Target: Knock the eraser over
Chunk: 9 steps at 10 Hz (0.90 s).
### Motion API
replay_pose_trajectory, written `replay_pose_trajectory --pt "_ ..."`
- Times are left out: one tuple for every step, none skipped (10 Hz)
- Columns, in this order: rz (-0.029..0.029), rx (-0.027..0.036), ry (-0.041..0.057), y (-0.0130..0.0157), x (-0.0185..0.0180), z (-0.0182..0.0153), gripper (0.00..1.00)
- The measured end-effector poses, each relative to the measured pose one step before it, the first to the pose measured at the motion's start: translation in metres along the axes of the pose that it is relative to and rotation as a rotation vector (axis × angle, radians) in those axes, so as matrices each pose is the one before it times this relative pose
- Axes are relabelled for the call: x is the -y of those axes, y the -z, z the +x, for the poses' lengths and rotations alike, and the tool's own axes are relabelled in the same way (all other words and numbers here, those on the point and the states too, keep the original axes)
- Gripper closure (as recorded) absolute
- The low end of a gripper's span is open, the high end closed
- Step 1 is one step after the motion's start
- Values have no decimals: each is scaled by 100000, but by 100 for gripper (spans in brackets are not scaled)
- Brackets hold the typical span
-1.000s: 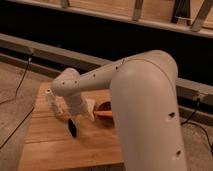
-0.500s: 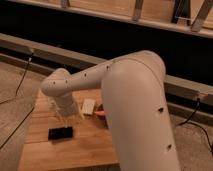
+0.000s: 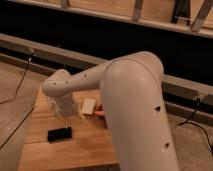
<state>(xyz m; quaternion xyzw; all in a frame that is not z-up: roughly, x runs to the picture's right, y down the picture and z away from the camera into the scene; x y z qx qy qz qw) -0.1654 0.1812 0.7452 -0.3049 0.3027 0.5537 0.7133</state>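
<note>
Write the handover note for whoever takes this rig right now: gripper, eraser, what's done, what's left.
Gripper: low over the left part of the wooden table, just above and behind the eraser, holding nothing visible.
Eraser: lying flat on the table near its front left, clear of the gripper.
Pale block: on the table to the right of the gripper.
Done: eraser is down flat, so the knock-over looks complete.
Left: probably just pull the arm away.

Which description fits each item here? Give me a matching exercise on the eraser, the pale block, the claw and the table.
Things:
1. eraser
2. pale block
3. claw
4. wooden table

Descriptions:
A. carries the other items
B. black, lying flat near the front left
C. beige, beside the arm, mid table
D. hangs just above the eraser, behind it

Pairs: 1-B, 2-C, 3-D, 4-A
</note>
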Motion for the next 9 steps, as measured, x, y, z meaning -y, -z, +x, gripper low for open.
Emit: replay_pose_trajectory --pt "-715 296 448 47 -224 -35 35" --pt "29 -32 36 -14 29 5 35" --pt "-11 11 37 8 -11 -1 35" --pt "12 -3 27 -3 11 -2 35" --pt "-10 -8 82 0 -17 7 35" --pt "-11 12 -10 8 4 -2 35" --pt "3 -4 24 0 -3 1 35" --pt "9 -17 7 -8 2 4 35" --pt "-3 2 8 -1 -2 -2 35"
